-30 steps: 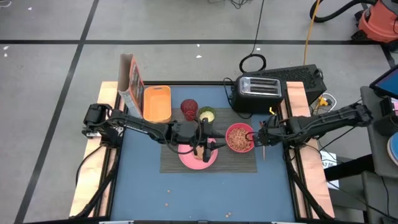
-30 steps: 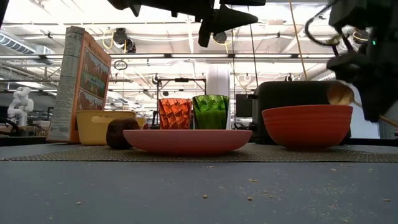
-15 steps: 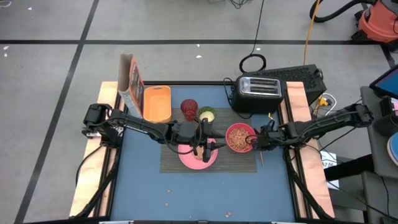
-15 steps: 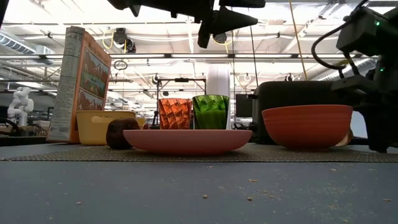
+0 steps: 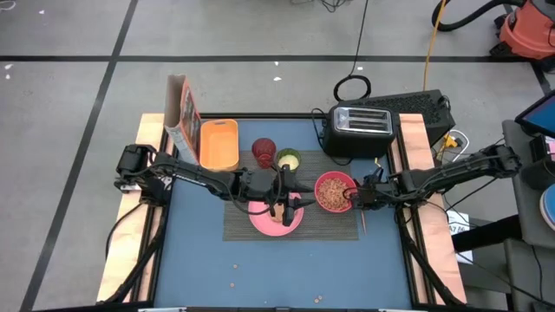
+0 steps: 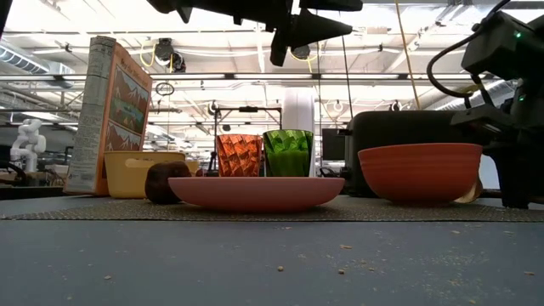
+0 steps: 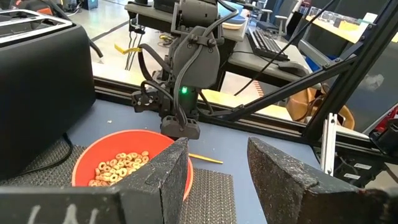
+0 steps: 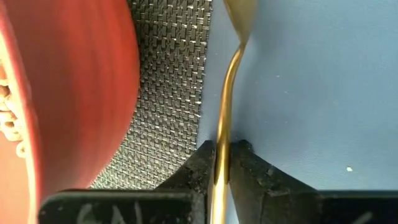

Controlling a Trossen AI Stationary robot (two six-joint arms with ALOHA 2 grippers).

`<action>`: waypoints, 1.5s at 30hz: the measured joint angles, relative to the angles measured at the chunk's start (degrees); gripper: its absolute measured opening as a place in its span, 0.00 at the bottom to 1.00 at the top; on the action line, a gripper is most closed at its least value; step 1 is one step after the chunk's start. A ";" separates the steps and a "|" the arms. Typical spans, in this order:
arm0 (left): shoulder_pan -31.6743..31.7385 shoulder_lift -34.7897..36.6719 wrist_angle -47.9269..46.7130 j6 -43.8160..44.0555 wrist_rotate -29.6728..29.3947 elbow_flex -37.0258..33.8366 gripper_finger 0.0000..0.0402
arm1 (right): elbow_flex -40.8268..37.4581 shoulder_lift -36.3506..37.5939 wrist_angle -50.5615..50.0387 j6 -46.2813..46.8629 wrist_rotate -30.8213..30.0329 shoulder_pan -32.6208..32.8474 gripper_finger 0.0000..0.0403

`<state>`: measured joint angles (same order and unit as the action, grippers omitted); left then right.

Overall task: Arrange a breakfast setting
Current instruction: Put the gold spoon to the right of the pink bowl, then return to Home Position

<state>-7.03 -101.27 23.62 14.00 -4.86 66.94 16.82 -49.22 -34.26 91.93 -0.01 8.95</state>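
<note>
- A slim gold metal spoon point(image 8: 225, 124) is pinched by its handle between the nearly shut fingers of the right end effector point(image 5: 362, 198). It lies low over the blue worktop point(image 5: 199, 251), just beside the right edge of the dark woven placemat point(image 5: 334, 227).
- The spoon is judged light, stiff and slippery; a hold at mid-handle, as seen in the right wrist view, suits it, though it may twist in so narrow a pinch.
- The deep pink-red bowl point(image 5: 334, 191), filled with cereal rings, sits on the placemat's right part, near the spoon; it is judged rigid but easily tipped, and is best taken at the rim.
- The left end effector point(image 5: 279, 206) hangs part-open and empty above the flat pink round plate point(image 5: 290, 221) at the placemat's middle.
- The red faceted tumbler point(image 5: 264, 152) and the small green cup point(image 5: 289, 159) stand side by side behind the plate.
- A black toaster point(image 5: 362, 130) fills the far right corner, and a cereal box point(image 5: 181, 111) with a yellow tub point(image 5: 218, 144) the far left.
- Open room lies along the near edge; the strip between bowl and right edge is narrow.
</note>
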 joint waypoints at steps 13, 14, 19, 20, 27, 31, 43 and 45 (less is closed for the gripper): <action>-0.02 0.00 -0.09 -0.02 0.00 0.00 0.43 | -0.07 0.10 0.38 -1.48 -0.01 0.00 0.25; -0.02 0.00 -0.11 -0.02 0.00 0.00 0.43 | -0.07 0.08 0.39 -2.21 0.00 0.00 0.26; -0.02 0.00 -0.32 -0.04 0.01 0.00 0.43 | -0.11 0.08 0.27 -5.71 0.12 0.00 0.28; -0.02 0.00 -0.44 -0.04 0.00 0.00 0.43 | -0.11 0.10 0.20 -5.83 0.14 0.00 0.27; -0.02 0.04 -1.98 -0.03 0.01 0.00 0.43 | -0.23 3.47 -0.60 -6.20 0.04 0.00 0.24; -0.02 0.04 -2.45 -0.04 0.00 0.00 0.43 | -0.35 7.42 -3.18 -6.20 0.04 0.00 0.24; -0.02 0.04 -2.45 -0.08 0.00 0.00 0.43 | -0.39 19.62 -8.79 -7.13 0.14 0.00 0.24; -0.02 0.04 -2.43 -0.44 0.00 0.00 0.43 | -0.39 21.40 -8.02 -8.19 0.13 0.00 0.24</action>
<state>-7.05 -101.23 21.19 13.56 -4.86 66.94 16.43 -27.82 -42.28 83.74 0.12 8.95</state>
